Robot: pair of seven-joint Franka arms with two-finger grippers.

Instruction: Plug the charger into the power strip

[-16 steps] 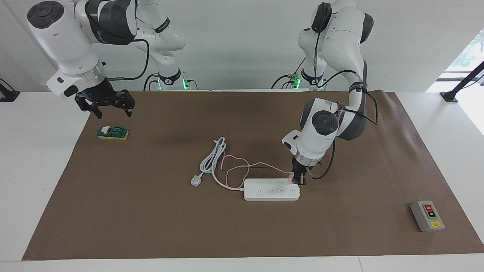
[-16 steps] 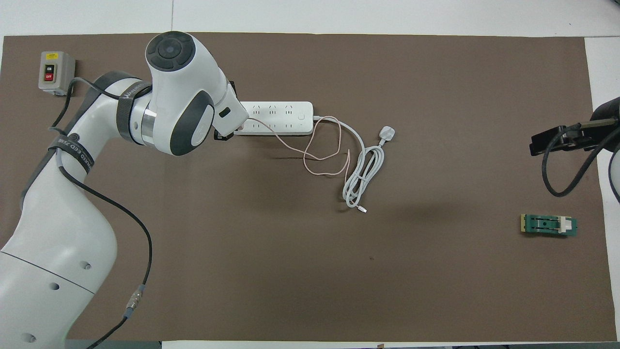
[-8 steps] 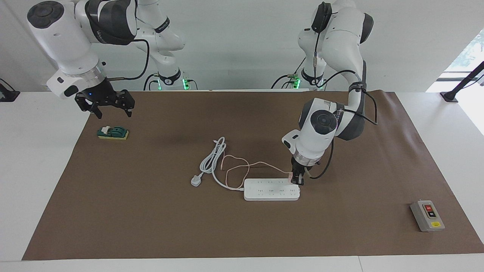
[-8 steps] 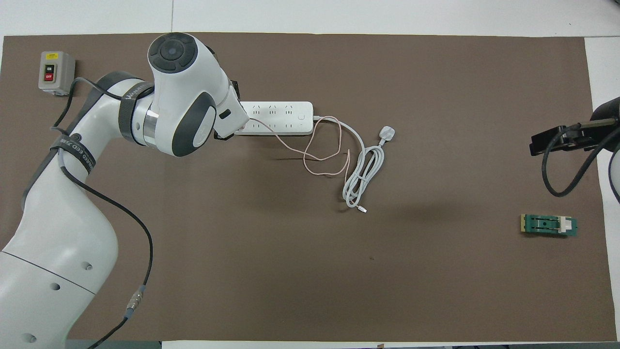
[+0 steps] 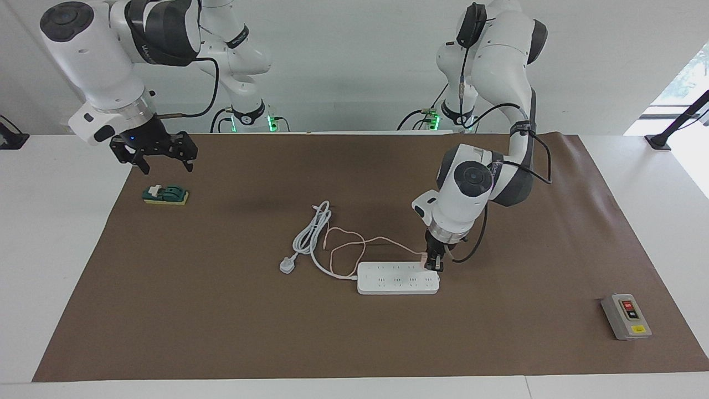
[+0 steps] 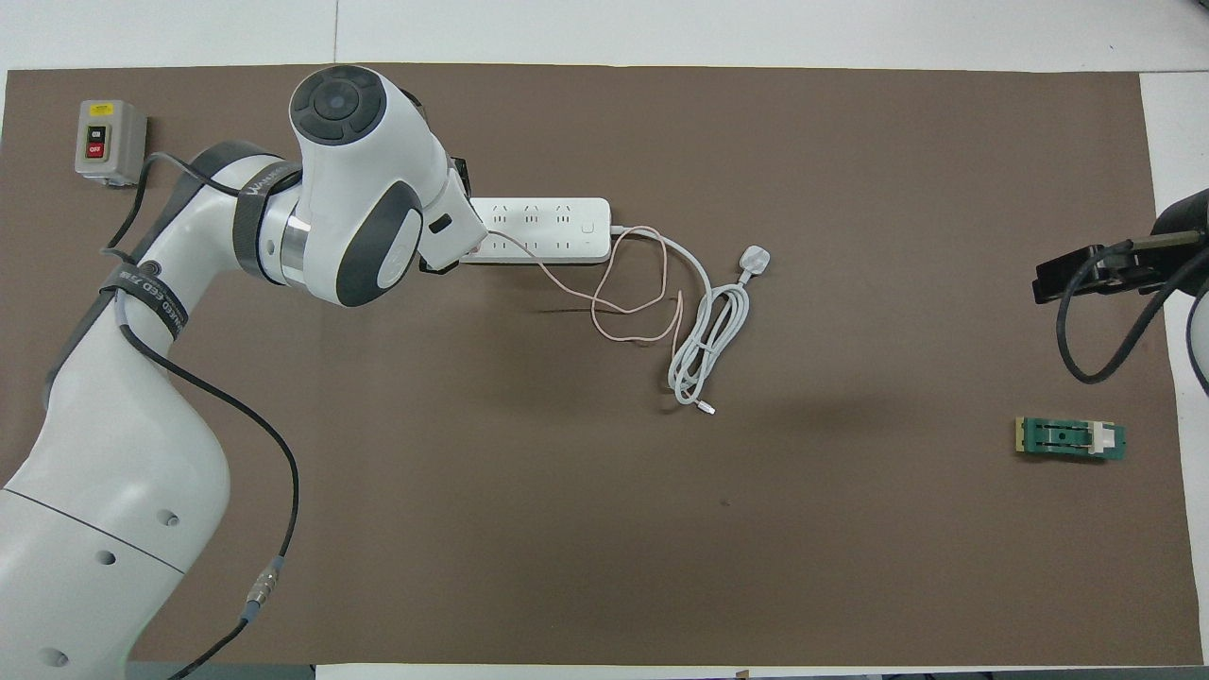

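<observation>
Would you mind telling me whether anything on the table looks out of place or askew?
Nothing stands out. The left gripper is shut beside the charger at the power strip, which lies flat; both cords trail loosely beside it.

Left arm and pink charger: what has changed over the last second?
The left tool, shut beside the small pale-pink cube charger, has edged slightly along the long flat white power strip, away from its end. The strip, cables and waiting open right tool are unchanged.
</observation>
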